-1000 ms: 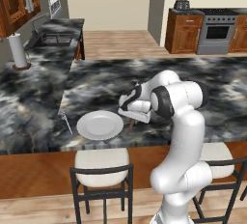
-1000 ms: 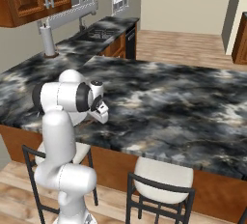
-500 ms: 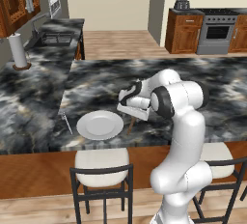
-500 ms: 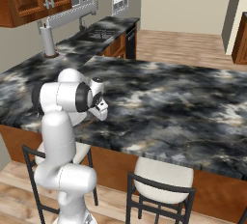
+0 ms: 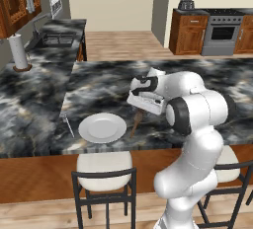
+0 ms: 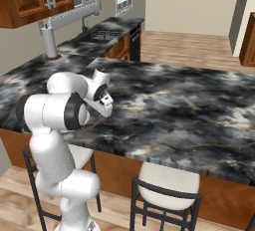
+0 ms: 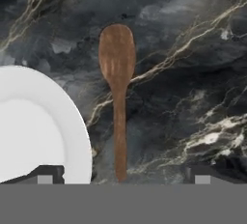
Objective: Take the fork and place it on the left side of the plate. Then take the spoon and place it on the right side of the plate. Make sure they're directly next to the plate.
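- Left base view: the plate (image 5: pixel 103 127) is lying on the marble desk (image 5: pixel 44 104); the fork (image 5: pixel 67 125) is lying just left of it, the spoon (image 5: pixel 136 122) just right.
- Hand view: the pincer (image 7: pixel 123 174) is standing wide, holding nothing, over the spoon. No writing is showing.

obstacles: plate (image 7: pixel 72 121), spoon (image 7: pixel 117 92) just beside | right of spoon: bare counter (image 7: pixel 193 73)

We see the plate (image 5: pixel 103 127) on the counter (image 5: pixel 39 104) near its front edge, the fork (image 5: pixel 67 126) just left of it, the spoon (image 5: pixel 135 121) just right, lying flat, bowl end pointing away from the edge.
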